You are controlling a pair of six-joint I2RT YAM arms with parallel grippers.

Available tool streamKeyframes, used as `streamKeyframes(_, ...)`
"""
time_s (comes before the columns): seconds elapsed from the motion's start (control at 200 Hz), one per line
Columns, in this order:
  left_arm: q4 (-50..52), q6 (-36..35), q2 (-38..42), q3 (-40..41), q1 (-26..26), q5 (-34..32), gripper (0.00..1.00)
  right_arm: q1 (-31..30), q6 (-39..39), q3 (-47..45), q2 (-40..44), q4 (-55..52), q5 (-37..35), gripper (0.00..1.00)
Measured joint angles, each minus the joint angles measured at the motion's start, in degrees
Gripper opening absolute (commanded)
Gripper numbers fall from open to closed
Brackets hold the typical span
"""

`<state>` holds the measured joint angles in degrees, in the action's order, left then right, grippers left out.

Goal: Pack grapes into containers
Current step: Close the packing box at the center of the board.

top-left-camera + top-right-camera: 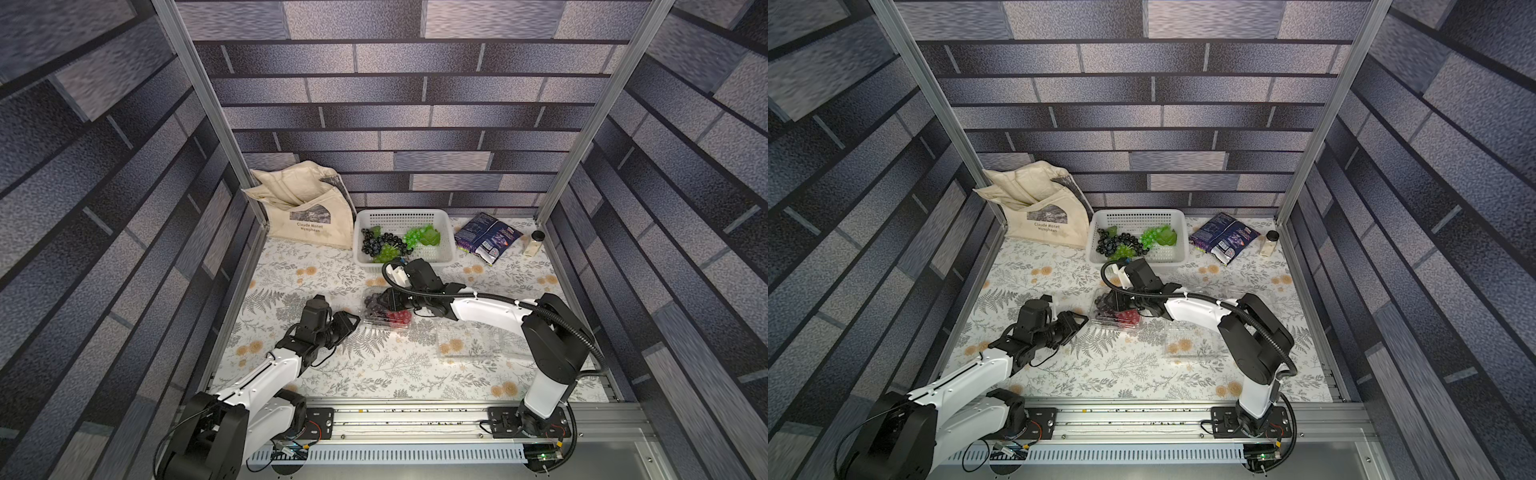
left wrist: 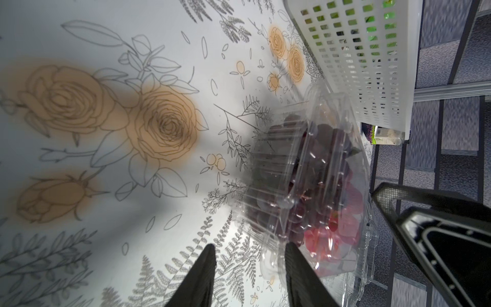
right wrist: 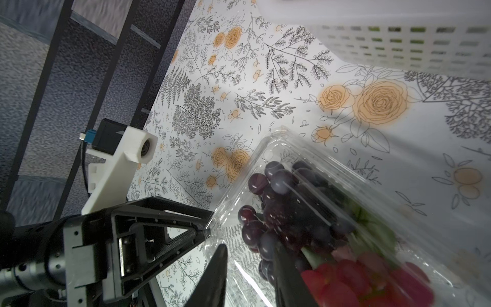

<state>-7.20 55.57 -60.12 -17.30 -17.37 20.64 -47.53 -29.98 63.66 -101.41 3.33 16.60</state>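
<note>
Grapes (image 3: 279, 207), some dark purple and some red, lie packed in a clear box (image 3: 280, 138) at mid table, just in front of the white basket (image 1: 401, 214) and between the 2 arms. The box's lid lies over them, though I cannot tell whether it is snapped down. The right gripper (image 3: 249, 247) reaches in from the right and sits at the box. Its 2 fingers stand partly apart, 1 outside the box's edge and 1 over the grapes, with clear plastic and dark grapes in the gap; I cannot tell whether they pinch anything. The left gripper (image 2: 249, 245) is at the box's left end, low over the flowered table (image 2: 79, 239). Its jaws are part-way open, the box's corner lip sits in the gap, and 1 finger (image 2: 297, 271) touches that lip; I see no firm hold. In the basket lie a dark bunch (image 1: 374, 243) and green bunches (image 1: 415, 235), 1 with a leaf. An empty box (image 1: 469, 340) lies on the table beside the right arm, well apart from the basket. A tote (image 1: 311, 224) leans in the far left corner, and a snack bag (image 1: 486, 237) and a small jar (image 1: 534, 243) lie to the right of the basket.
</note>
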Motion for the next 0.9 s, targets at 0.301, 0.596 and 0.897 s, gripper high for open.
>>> streamKeyframes(0.301, -4.35, 1.88, -1.99, 0.39, 0.00, 0.00, 0.35, 0.00, -0.24, -0.11, -0.09, 0.00, 0.00, 0.30)
streamKeyframes(0.596, -8.59, 3.58, -4.13, 0.74, -0.09, 0.15, 0.30, 0.00, -0.83, -0.13, -0.17, 0.00, 0.00, 0.29)
streamKeyframes(0.897, -11.52, 5.66, -4.13, 2.05, -0.48, 0.02, 0.29, 0.00, -1.18, -0.92, -0.17, 0.87, 0.00, 0.28)
